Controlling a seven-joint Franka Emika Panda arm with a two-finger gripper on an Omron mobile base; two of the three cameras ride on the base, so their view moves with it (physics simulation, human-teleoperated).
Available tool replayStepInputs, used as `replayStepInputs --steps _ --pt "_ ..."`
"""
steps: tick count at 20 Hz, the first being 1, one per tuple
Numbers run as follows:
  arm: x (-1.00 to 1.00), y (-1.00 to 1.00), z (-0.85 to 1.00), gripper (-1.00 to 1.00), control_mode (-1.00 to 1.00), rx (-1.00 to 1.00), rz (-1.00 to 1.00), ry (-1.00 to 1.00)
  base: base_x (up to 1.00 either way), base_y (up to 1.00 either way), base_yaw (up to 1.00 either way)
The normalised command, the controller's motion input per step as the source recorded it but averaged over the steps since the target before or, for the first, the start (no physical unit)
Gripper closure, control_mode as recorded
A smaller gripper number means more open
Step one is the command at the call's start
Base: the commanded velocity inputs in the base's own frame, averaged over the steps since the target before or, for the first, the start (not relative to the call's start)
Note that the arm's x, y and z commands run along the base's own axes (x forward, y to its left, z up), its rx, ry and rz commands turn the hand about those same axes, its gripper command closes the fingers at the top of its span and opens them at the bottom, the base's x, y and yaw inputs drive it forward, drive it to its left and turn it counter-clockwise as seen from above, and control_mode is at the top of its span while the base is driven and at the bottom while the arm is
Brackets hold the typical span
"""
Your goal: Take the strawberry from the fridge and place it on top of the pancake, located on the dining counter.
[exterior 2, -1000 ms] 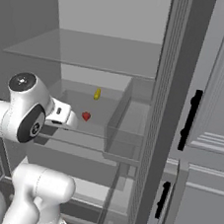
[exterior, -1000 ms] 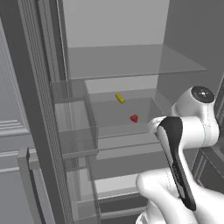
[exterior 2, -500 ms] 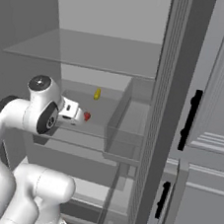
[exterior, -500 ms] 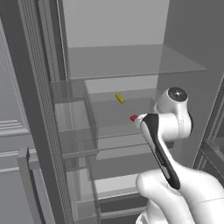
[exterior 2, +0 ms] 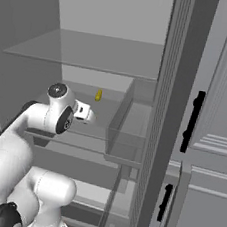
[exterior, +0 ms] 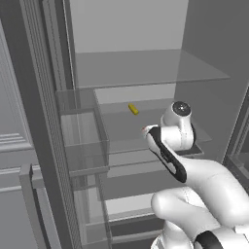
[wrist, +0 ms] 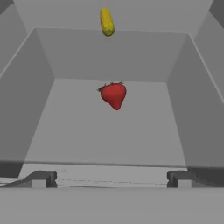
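Inside the fridge point(exterior: 126, 68), on its middle shelf point(wrist: 109, 131), bare floor lies all around the strawberry point(wrist: 113, 95), which sits mid-shelf, well off both side walls. The gripper point(wrist: 109, 178) hangs at the front edge, jaws wide apart and empty. A small yellow item point(wrist: 106, 21) lies near the back edge.

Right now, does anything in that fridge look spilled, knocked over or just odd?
Nothing stands out. The strawberry lies loose on the pale shelf, apart from the small yellow item behind it. The gripper is open and short of the berry, touching nothing.
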Motion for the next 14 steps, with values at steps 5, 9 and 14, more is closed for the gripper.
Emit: replayStepInputs --steps 5,9,14 --pt "0.64 0.00 0.00 -1.00 -1.00 0.00 -0.01 0.15 0.00 0.00 0.00" --pt "0.08 0.00 -0.16 -1.00 -1.00 0.00 0.00 0.00 0.00 0.00 0.00" --pt "0.09 -0.01 -0.20 -1.00 -1.00 0.00 0.00 0.01 0.00 0.00 0.00"
